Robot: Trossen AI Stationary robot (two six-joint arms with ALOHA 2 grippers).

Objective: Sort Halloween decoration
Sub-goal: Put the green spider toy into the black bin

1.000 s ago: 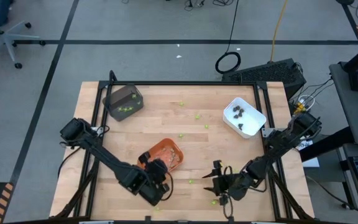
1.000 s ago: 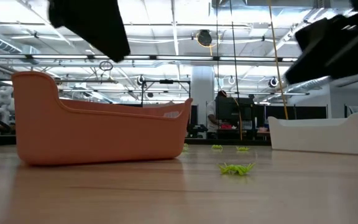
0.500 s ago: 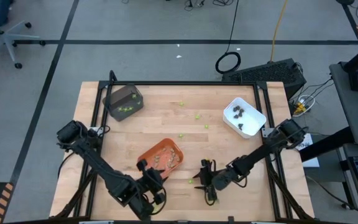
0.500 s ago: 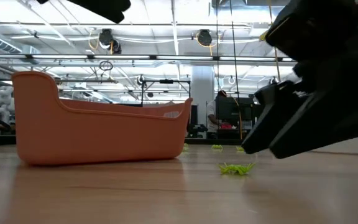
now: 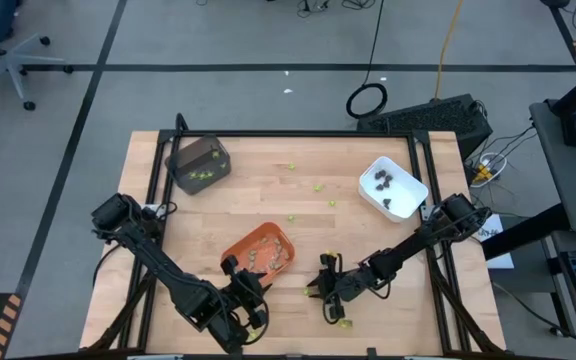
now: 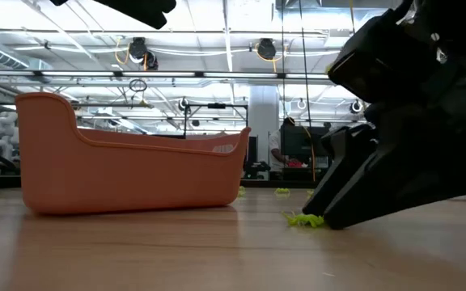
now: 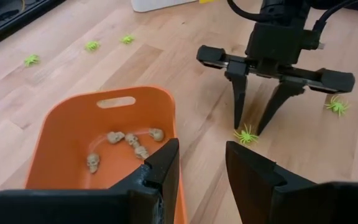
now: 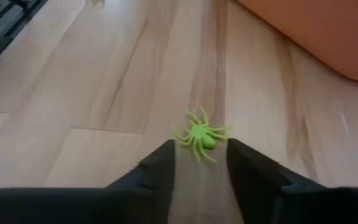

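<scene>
A lime-green spider (image 7: pixel 246 134) lies on the wooden table just right of the orange tray (image 7: pixel 79 124). My right gripper (image 7: pixel 253 127) points down over it, open, one fingertip on either side of the spider (image 8: pixel 199 135). My left gripper (image 7: pixel 202 162) hangs open above the orange tray's near end with nothing between its fingers. Several tan-grey skulls (image 7: pixel 129 140) lie in the orange tray. More green spiders (image 5: pixel 318 186) lie scattered on the table's middle, and one (image 5: pixel 346 323) lies near the front edge.
A white tray (image 5: pixel 392 187) with dark brown pieces stands at the far right. A dark grey tray (image 5: pixel 199 163) with green pieces stands at the far left. A black frame (image 5: pixel 288 133) borders the table. Bare wood lies between the trays.
My right gripper has come down and gone toward the table's left, and its fingertips now stand around the green spider beside the orange tray. My left gripper has drawn back a little toward the near-left from above the orange tray. The spider has not moved.
</scene>
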